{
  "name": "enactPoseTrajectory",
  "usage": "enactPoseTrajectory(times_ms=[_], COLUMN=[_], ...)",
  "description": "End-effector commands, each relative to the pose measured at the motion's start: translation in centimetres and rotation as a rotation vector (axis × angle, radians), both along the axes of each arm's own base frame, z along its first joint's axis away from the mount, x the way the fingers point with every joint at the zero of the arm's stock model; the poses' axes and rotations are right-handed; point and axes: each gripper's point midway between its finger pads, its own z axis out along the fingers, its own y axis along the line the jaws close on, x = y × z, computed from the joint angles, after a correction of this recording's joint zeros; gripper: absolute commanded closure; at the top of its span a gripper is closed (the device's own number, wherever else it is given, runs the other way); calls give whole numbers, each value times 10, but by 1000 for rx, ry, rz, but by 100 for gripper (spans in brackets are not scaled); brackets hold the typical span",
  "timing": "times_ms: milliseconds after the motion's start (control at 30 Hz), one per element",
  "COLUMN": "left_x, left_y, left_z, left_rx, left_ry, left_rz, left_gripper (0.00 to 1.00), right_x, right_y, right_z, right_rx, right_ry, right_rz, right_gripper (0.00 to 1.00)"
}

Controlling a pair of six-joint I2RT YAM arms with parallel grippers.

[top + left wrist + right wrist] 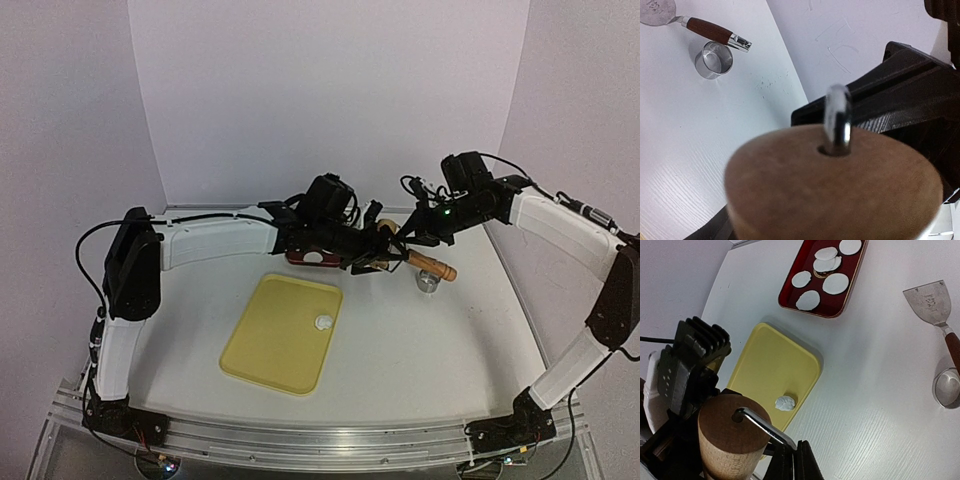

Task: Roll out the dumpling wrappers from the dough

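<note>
Dough (323, 322) sits on a yellow board (272, 340) on the white table (430, 350).

The top camera looks down from high at the near edge, far off, on the whole table (430, 340). The left wrist camera sits very near the blurred end of the rolling pin (835, 195) and faces the metal ring (713, 60). The right wrist camera looks down from higher. It shares this ring with the left one, and the yellow board (280, 335) with the dough (323, 322) with the top view.
</note>
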Motion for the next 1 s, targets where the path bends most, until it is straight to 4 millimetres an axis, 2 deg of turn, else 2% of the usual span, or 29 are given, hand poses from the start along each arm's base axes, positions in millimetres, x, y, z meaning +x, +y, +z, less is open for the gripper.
enactPoseTrajectory(times_ms=[0,33,133,267,300,467,533,600,733,833,967], left_x=[3,3,3,6,8,16,20,22,27,28,26], left_y=[5,5,5,9,11,29,36,43,55,63,72], left_z=[49,49,51,49,51,56,63,73,97,121,152], left_rx=[-121,-123,-130,-130,-137,-176,-204,-225,-287,-339,-400], left_ry=[-41,-40,-42,-39,-41,-50,-63,-82,-129,-169,-208], left_rz=[5,5,3,17,26,81,98,111,128,136,144], left_gripper=[36,40,71,98,100,100,100,100,100,100,100], right_x=[6,7,8,12,13,26,32,34,31,28,29], right_y=[17,18,19,19,17,1,-14,-25,-34,-35,-30], right_z=[26,25,23,21,20,26,29,29,23,27,40], right_rx=[77,79,79,67,60,37,67,107,235,437,525], right_ry=[-66,-64,-58,-60,-62,-92,-77,-65,-19,32,16], right_rz=[55,58,63,52,41,-27,-58,-57,-14,4,43], right_gripper=[100,100,100,100,95,37,21,10,4,2,2])
